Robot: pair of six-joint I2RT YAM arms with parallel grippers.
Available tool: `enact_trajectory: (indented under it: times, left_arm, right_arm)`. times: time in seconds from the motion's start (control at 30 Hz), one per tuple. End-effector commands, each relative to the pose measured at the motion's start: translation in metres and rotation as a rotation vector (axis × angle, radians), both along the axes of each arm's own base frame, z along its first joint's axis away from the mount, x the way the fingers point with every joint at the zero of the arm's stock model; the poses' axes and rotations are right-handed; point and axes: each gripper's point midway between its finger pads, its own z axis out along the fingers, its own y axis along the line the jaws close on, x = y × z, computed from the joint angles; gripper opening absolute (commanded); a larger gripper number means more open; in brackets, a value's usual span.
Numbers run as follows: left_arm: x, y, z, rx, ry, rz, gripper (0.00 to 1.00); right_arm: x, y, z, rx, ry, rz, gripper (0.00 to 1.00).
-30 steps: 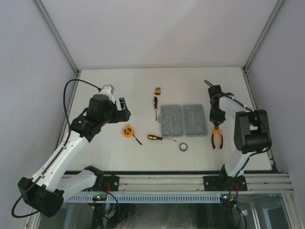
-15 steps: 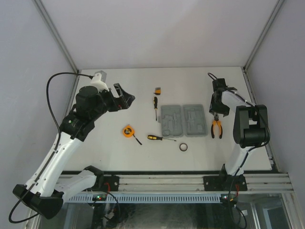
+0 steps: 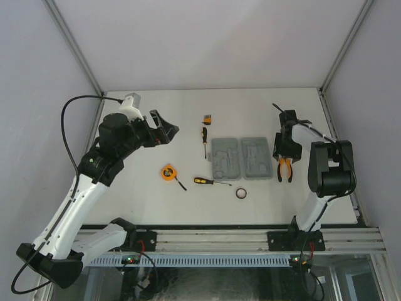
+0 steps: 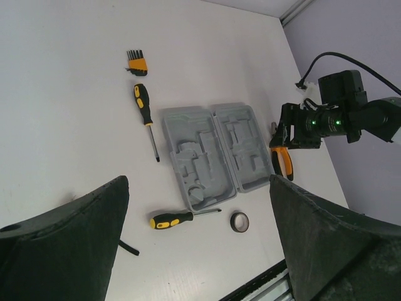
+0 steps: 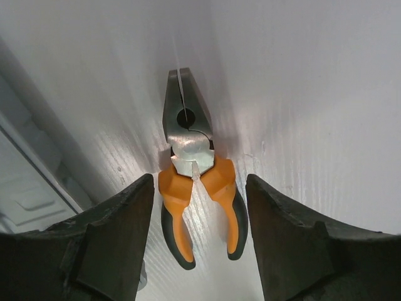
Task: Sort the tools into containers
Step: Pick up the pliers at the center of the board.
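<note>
The pliers [image 5: 195,188] lie flat on the white worktop [image 3: 156,106], just beside the right edge of the grey tool case [image 3: 243,158] and outside it. My right end effector [image 3: 284,154] hangs over them with its fingers [image 5: 113,244] spread. The orange handles sit between the fingers with a gap on each side, so I am pinching nothing.

The case lies open and flat with both halves facing up, and their moulded recesses are bare.

To its left, one screwdriver [image 3: 203,139] lies lengthwise with the tiny orange-black block [image 3: 207,118] just beyond its handle. The second screwdriver [image 3: 210,181] lies crosswise near the case's front left corner. The small black ring [image 3: 241,194] rests in front of the case, and the round tape measure [image 3: 167,172] sits further left, apart from the rest.

My left end effector [image 3: 165,130] is raised above the worktop's left side, spread wide and holding nothing.

Pale walls close in the worktop on three sides, with metal posts in the far corners and a rail [image 3: 250,238] along the near edge.
</note>
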Motion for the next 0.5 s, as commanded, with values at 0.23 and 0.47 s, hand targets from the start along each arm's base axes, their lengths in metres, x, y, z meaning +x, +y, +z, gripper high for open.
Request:
enact_trajectory:
  times: [0.23,0.47]
  left_arm:
    - [-0.002,-0.006,0.016,-0.041,-0.022,-0.029,0.95]
    - [-0.001,-0.006,0.02,-0.052,-0.022,-0.02,0.96]
  right_arm:
    - [-0.001,-0.002,0.0,0.015,0.002,0.028,0.55]
    - [-0.001,-0.001,-0.007,0.023,0.015,0.024,0.47]
